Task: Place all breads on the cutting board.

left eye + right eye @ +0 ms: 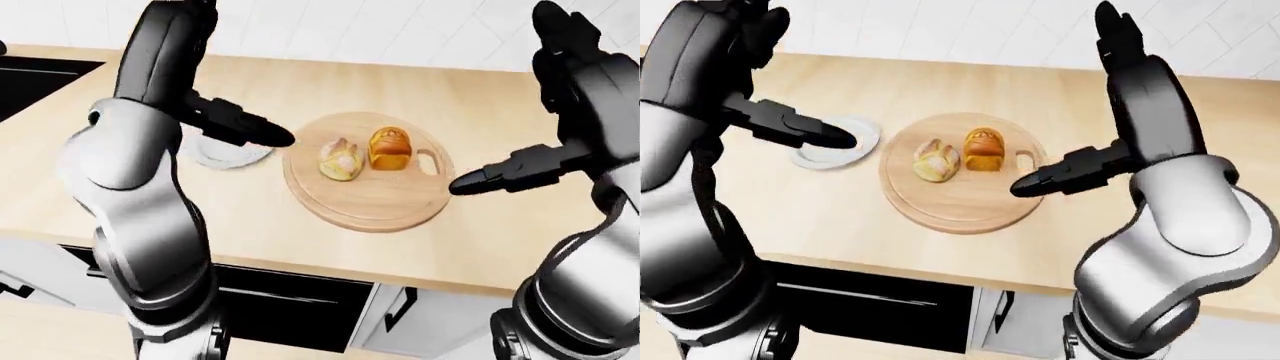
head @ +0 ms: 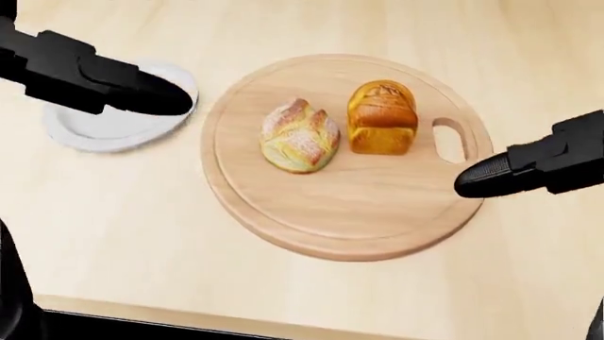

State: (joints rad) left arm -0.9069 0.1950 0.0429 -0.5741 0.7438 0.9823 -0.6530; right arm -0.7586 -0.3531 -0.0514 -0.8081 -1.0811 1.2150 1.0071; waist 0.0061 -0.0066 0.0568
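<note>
A black finger of the left hand point(image 2: 85, 74) covers part of the plate point(image 2: 104, 131). Both hands are cut off by the head view's edges, the right hand point(image 2: 543, 166) too.

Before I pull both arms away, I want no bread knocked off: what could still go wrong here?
1. The round crusty loaf and the golden tin-shaped loaf stand close together on the round wooden cutting board; a bump to one may shove the other.
2. The right hand hangs over the board's handle-hole edge, so a low sweep could nudge the board.
3. The left hand hangs above the small white plate and could clip it.
</note>
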